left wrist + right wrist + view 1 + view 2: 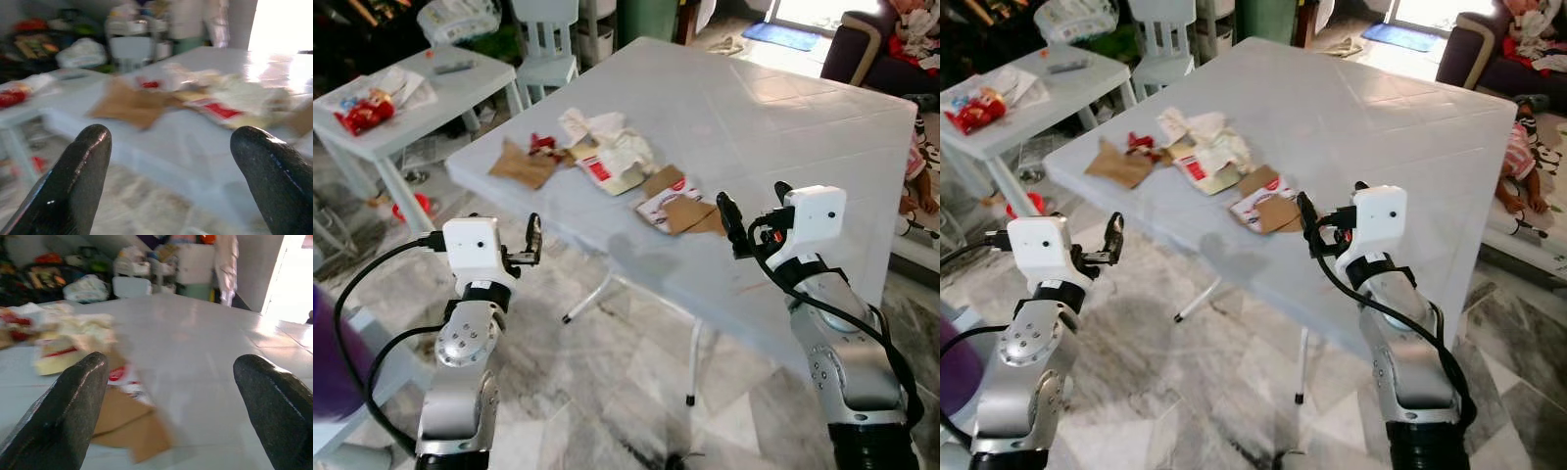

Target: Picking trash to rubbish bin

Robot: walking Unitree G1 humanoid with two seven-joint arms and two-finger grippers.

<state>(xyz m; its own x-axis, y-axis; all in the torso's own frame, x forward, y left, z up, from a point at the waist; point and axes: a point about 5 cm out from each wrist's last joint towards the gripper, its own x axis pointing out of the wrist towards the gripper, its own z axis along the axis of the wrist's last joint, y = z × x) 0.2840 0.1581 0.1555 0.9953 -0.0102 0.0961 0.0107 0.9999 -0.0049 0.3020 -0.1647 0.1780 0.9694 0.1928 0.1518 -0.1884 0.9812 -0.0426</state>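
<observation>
While both arms are raised before the white worktop [783, 127], the left hand [533, 240] hangs released off its near corner and the right hand [749, 220] sits released at its near edge, just beside brown cardboard scraps [680, 206]; crumpled wrappers [607, 147] lie further in

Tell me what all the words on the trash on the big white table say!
None can be read.
Red-and-white paper wrapper beside the brown cardboard scrap: red printing, too small and blurred.
Second red-and-white wrapper under the crumpled white tissue: blurred too.
Red snack packet on the small white side table: unreadable.
</observation>
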